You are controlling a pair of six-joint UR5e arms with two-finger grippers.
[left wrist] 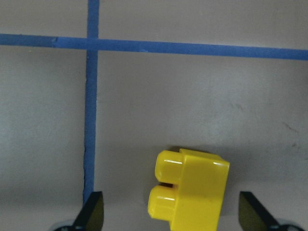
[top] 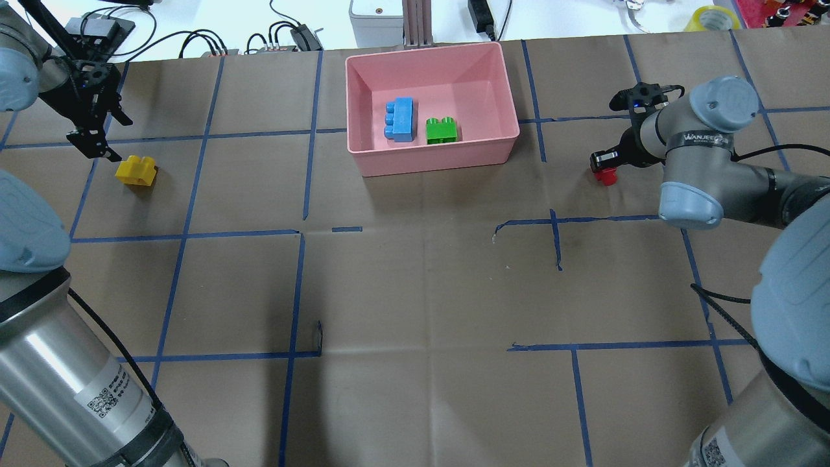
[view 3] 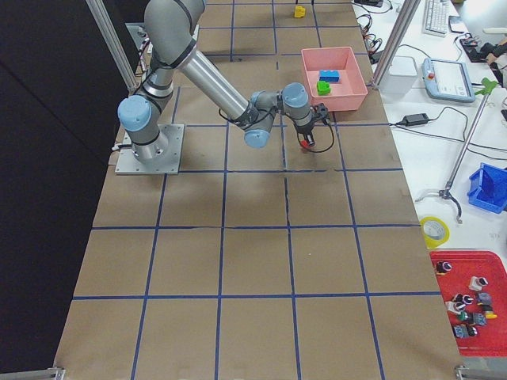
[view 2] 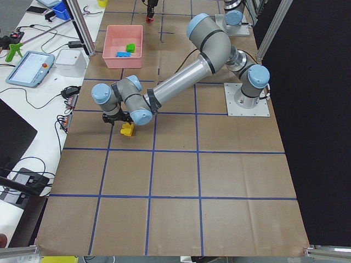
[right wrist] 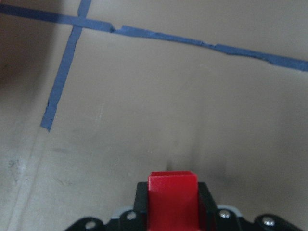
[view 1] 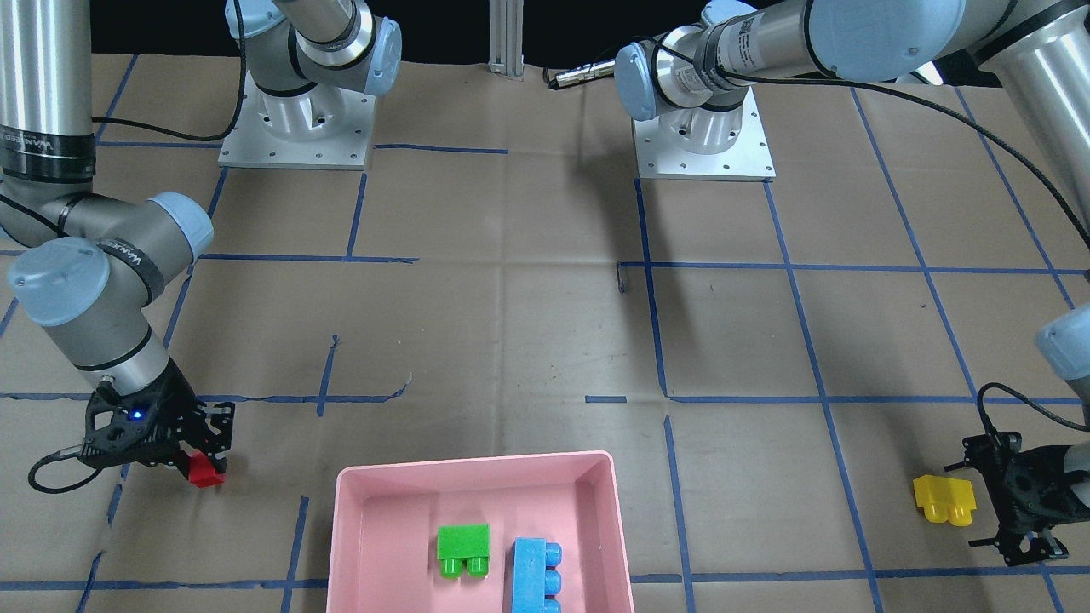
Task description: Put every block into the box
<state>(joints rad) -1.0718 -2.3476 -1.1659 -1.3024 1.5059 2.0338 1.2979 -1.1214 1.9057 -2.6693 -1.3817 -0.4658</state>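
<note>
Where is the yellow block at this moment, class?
In the overhead view, the yellow block lies far left, outside the pink box, close by the left gripper with its jaws open.

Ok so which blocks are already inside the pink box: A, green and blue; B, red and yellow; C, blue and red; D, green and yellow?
A: the green block and the blue block lie inside the pink box, while the yellow block sits out on the table and the red block is held in the right gripper.
</note>
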